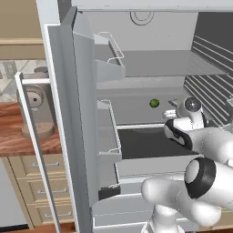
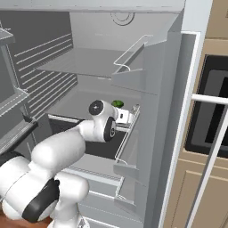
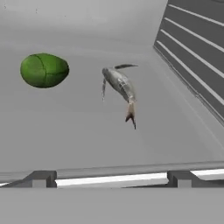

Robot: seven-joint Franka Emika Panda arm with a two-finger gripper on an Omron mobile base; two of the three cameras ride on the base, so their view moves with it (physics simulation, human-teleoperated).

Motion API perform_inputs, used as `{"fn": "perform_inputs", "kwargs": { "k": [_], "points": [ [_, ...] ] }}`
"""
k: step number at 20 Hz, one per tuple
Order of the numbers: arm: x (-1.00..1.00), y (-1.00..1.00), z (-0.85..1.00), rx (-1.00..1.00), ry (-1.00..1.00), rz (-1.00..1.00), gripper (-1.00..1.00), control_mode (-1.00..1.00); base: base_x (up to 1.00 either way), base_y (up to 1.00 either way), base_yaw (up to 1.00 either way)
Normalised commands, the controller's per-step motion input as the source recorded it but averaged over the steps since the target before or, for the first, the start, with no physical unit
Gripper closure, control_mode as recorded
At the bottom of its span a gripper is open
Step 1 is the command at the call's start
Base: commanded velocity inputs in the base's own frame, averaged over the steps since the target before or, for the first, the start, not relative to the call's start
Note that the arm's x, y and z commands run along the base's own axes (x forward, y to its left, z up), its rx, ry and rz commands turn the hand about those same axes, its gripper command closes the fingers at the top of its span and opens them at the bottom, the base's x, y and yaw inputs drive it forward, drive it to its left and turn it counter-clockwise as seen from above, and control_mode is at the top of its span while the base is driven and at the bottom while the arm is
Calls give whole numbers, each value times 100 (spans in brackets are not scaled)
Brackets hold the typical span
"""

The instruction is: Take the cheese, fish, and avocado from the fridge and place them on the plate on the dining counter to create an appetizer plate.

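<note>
On the fridge (image 1: pixel 73 113) shelf, the avocado (image 3: pixel 44 70) lies left of the fish (image 3: pixel 119 85), the two apart. The fingers (image 3: pixel 111 177) stand wide apart, holding nothing. The fish looks light, slick and slender, so grasp across its thicker middle, not the tail.

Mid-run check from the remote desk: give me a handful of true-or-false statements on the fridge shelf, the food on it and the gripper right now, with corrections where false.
1. The fridge stands open. True.
2. The avocado and the fish touch each other. False: they lie apart on the same shelf.
3. The gripper is open and holds nothing. True.
4. The fish is already between the gripper's fingers. False: in the hand view it lies ahead of the tips, untouched.
5. The avocado sits in a door shelf. False: it rests on an inner shelf.
</note>
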Motion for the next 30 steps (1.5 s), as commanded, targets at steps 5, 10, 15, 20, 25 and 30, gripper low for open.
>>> {"fn": "perform_inputs", "kwargs": {
  "k": [5, 10, 15, 20, 25, 30],
  "points": [
    [90, -38, 1, 0, 0, 4, -100, -100, 0, 0, 0],
    [59, -34, 0, 0, 0, 3, -100, -100, 0, 0, 0],
    [54, -37, 1, 0, 0, 1, -100, -100, 0, 0, 0],
    [70, -32, 0, 1, 4, 0, -100, -100, 0, 0, 0],
    [60, -34, -4, 7, 12, 1, -100, -100, 0, 0, 0],
    [23, -28, -8, 6, 10, 2, -100, -100, 0, 0, 0]
  ]
}}
